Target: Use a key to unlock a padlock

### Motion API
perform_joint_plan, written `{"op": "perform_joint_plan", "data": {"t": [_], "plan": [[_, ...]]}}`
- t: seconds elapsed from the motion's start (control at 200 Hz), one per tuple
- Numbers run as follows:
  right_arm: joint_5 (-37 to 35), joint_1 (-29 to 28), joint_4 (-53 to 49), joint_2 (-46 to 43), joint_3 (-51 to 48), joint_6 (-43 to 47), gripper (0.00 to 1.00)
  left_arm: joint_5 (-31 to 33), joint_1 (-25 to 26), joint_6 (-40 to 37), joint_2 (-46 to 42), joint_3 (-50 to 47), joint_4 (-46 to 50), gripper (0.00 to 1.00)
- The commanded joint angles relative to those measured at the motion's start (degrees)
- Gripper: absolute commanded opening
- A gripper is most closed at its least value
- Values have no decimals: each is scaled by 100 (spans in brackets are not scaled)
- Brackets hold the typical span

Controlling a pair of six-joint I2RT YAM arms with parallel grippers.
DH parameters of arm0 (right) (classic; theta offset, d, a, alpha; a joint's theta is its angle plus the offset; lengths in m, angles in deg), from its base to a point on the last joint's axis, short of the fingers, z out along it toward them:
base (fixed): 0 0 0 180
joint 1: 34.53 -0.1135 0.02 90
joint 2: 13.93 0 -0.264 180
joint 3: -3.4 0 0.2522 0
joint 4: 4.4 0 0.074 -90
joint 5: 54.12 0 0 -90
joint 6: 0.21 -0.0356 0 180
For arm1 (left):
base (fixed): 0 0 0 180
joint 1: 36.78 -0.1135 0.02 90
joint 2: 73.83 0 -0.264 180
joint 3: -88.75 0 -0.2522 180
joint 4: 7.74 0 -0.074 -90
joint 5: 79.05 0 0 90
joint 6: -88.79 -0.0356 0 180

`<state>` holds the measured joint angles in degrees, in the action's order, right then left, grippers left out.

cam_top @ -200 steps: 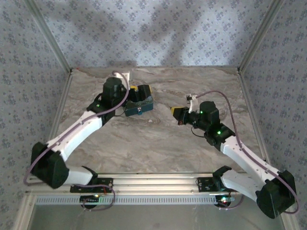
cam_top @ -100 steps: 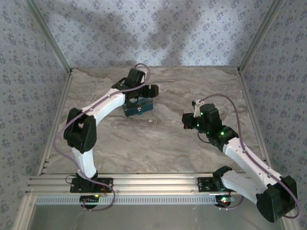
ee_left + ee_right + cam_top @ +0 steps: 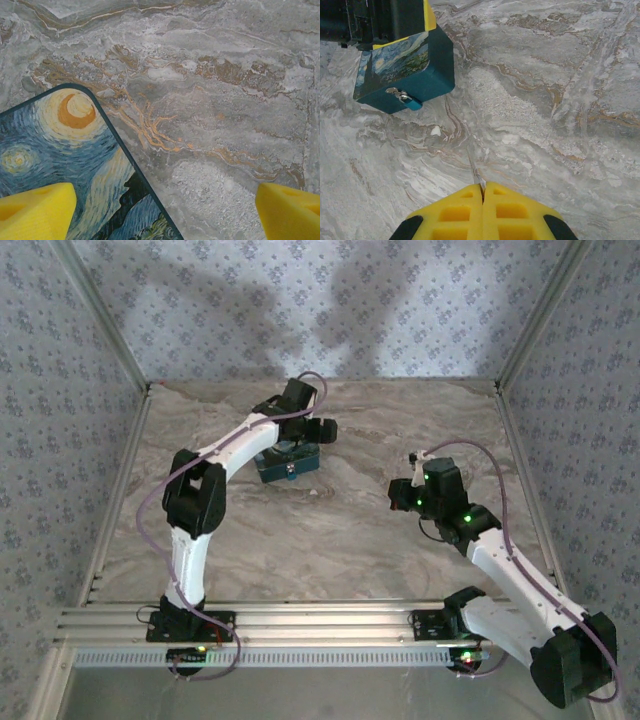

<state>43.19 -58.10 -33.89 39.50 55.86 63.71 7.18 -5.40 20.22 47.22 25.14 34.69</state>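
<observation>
Over the last second I am lowering my left arm and reaching it out across the worktop (image 3: 350, 540). My left pincer (image 3: 318, 430) is now hanging over the far side of the blue painted box (image 3: 288, 462) instead of sitting squarely on top of it. Its jaws are standing wide apart and gripping nothing. The box itself is staying where it was. Meanwhile my right pincer (image 3: 397, 495) is drawing back a little toward its own side, well apart from the box. I judge the box is no longer braced, so the key is not yet going in. The overhead view is giving me both arms and the gap between them, with the padlock (image 3: 291, 471) as a mere speck on the box's near face. My right wrist view is showing it properly: the padlock (image 3: 406, 97) is hanging from a silvery hasp on the front wall. That view also shows my right pincer (image 3: 482, 187) pressed shut on a thin silvery blade, which I take for the key (image 3: 476, 173). My left wrist view is showing the pads (image 3: 35, 210) straddling the box's corner (image 3: 60, 145).
</observation>
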Motion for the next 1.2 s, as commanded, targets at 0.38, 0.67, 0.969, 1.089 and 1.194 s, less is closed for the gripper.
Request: {"op": "perform_joint_plan", "data": {"t": [0.38,0.67,0.969,1.089,1.194], "plan": [[195,222,-312,-102,36,-59,0,49,184,-258,278,216,450,94],[609,703,-528,-170,-12,-73,0,142,458,-318,217,60,526,94],[783,1089,-773,-385,-90,-37,0,123,844,-118,-37,-287,289,95],[797,1183,-880,-463,-82,-19,0,166,1006,-61,-142,-379,285,95],[801,1267,-944,-510,-75,-2,0,126,1141,46,-238,-536,155,95]]}}
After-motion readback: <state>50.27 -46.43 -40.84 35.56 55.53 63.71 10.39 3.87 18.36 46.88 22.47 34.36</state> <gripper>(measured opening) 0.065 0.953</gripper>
